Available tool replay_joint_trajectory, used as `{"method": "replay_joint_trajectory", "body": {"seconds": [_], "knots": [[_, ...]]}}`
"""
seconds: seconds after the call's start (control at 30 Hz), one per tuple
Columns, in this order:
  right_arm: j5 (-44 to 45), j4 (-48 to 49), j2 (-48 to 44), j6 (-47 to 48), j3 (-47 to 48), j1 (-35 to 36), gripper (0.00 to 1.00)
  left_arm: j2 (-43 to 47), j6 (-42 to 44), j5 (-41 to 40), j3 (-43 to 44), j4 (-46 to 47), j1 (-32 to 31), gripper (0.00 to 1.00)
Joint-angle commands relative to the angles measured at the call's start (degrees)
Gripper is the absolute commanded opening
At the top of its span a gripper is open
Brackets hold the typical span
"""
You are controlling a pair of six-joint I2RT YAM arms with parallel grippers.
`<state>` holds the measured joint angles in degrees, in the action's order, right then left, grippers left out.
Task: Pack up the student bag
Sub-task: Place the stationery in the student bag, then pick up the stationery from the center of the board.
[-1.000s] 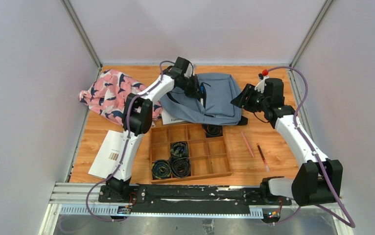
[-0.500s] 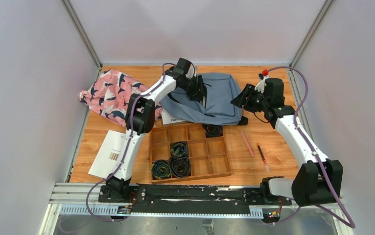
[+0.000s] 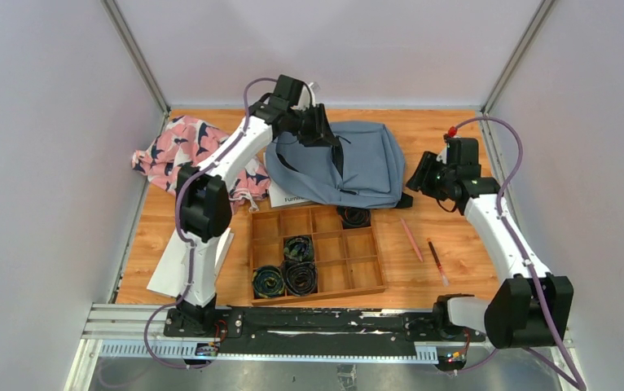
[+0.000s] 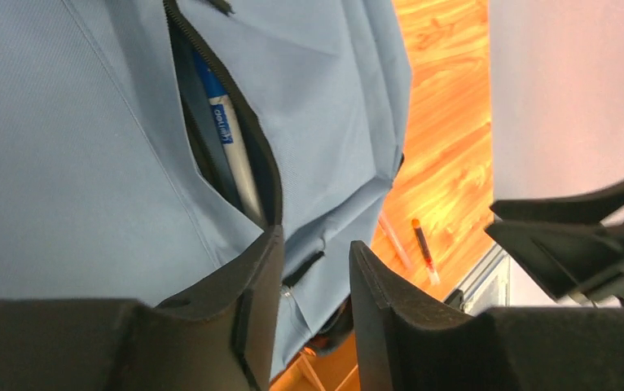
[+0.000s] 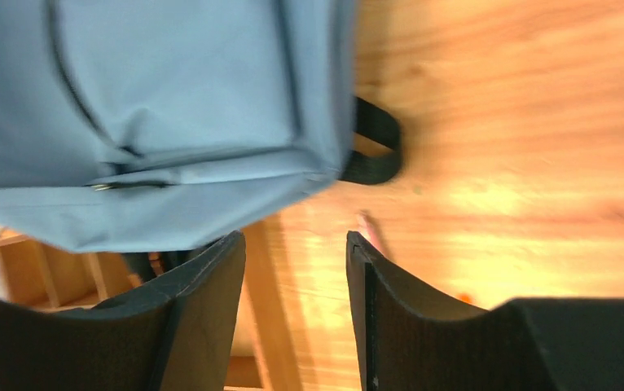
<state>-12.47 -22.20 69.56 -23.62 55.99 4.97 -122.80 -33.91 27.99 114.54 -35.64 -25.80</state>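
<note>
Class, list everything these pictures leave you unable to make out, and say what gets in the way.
- Left wrist view: the lower end of the pen in the backpack pocket, hidden by the pocket edge.
- Top view: most of the print on the sheet, covered by the backpack.
- Top view: what the dark coils in the tray are; too small.
- Right wrist view: the pencil, blurred.

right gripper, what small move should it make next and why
Probably swing the right gripper toward the near side and down over the pink pencil. Its jaws are open and empty, one pen already sits in the open pocket of the bag, and the pencil lies loose on the table.
</note>
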Motion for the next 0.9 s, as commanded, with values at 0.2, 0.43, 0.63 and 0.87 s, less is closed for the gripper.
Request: {"method": "replay_joint_trajectory", "body": {"seconds": [0.2,0.43,0.63,0.87], "knots": [[6.3,-15.3,0.4,4.3,-5.5,-2.8,0.57,16.2,8.1,-9.1,-7.1,1.3,-5.3,0.48],[0.9,-17.4,11.6,3.3,-5.4,-2.4,0.55,20.9,4.2,-5.8,-18.2,8.9,-5.7,0.52],[2.1,-15.3,16.3,2.6,-7.9,-1.8,0.56,24.5,4.4,-7.1,-23.1,8.9,-5.7,0.57],[7.2,-12.8,21.9,0.3,-10.2,0.3,0.30,26.2,1.6,-7.9,-23.9,8.8,-2.8,0.61]]}}
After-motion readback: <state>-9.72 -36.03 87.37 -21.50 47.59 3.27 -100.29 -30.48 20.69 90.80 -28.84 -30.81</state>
